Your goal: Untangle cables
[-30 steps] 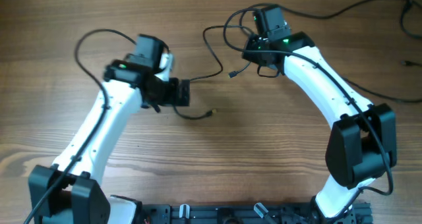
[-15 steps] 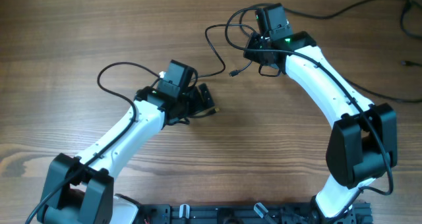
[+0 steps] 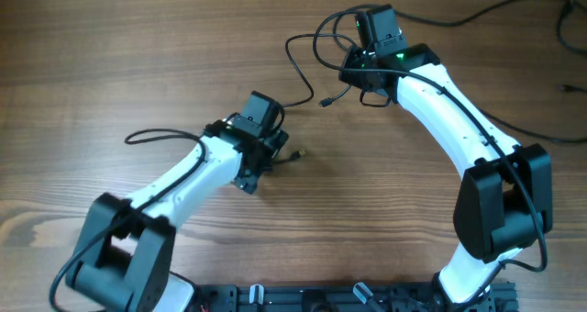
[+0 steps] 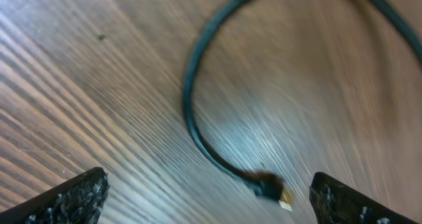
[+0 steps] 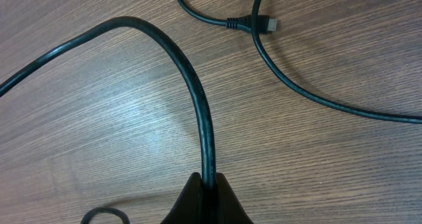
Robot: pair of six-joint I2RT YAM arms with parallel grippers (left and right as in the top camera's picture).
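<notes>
My wood-grain desk (image 3: 110,37) carries the black cables (image 3: 324,101) from its middle to its far right. My right tool (image 5: 208,188) is pressed together, pinching one cable (image 5: 201,112). My left tool (image 4: 211,199) is spread wide above another cable's plug (image 4: 269,186).

The table (image 3: 110,46) is brown wood with a fine, straight grain, and it has a soft sheen where the light falls. The cables (image 5: 204,112) have a smooth black cover, rubber or plastic, slightly shiny. One plug (image 5: 265,25) ends in bright metal. The arms (image 3: 188,174) wear glossy white plastic shells with matt black joints. The left gripper (image 4: 210,199) has fingertips (image 4: 76,196) of black, rough, grainy material. The fingers (image 5: 227,207) of the right gripper (image 5: 206,184) look smooth and matt.
</notes>
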